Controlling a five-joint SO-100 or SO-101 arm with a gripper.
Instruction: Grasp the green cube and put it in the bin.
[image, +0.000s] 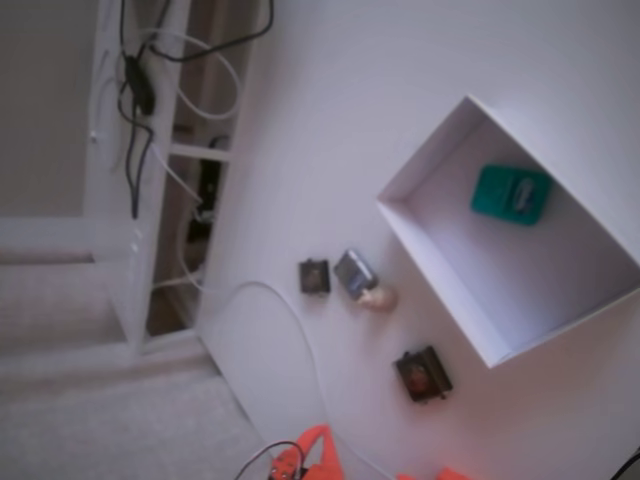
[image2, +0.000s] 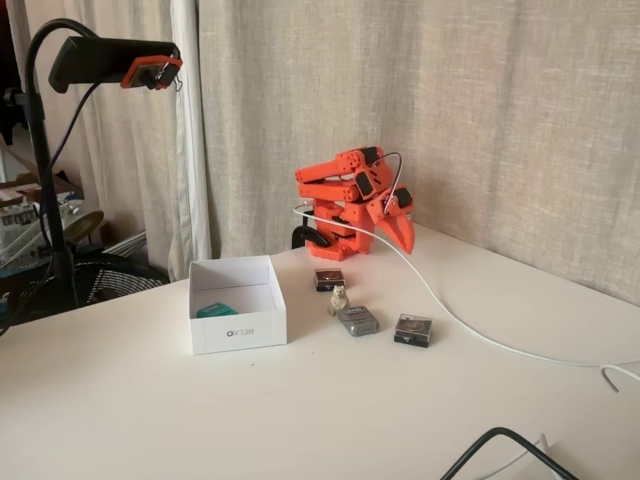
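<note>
**Green cube lying inside the white bin, arm folded at the back of the table**

In both fixed views the green cube (image: 511, 194) (image2: 216, 310) lies on the floor of the bin (image: 432, 262) (image2: 238, 332), a white box with low thin walls; seen from above, the cube sits near one inner wall with a pale mark on its upper face. The bin stands on a white table (image: 340, 90) (image2: 300, 420). Just outside the bin lie three small blocks: a dark block (image: 314, 276) (image2: 329, 279), a grey block (image: 355, 271) (image2: 357, 320) and a second dark block (image: 422, 374) (image2: 412, 329). A small pale figure (image: 379, 297) (image2: 339, 299) touches the grey block. The orange arm (image2: 345, 195) is folded up at the far side of the table, well apart from the bin, with its gripper (image2: 402, 231) pointing downward above the tabletop. The claw holds nothing; its fingers are together. A white cable (image: 300, 340) (image2: 470, 325) runs across the table from the arm. A camera on a black stand (image2: 110, 62) rises at the left of the side view.
</note>
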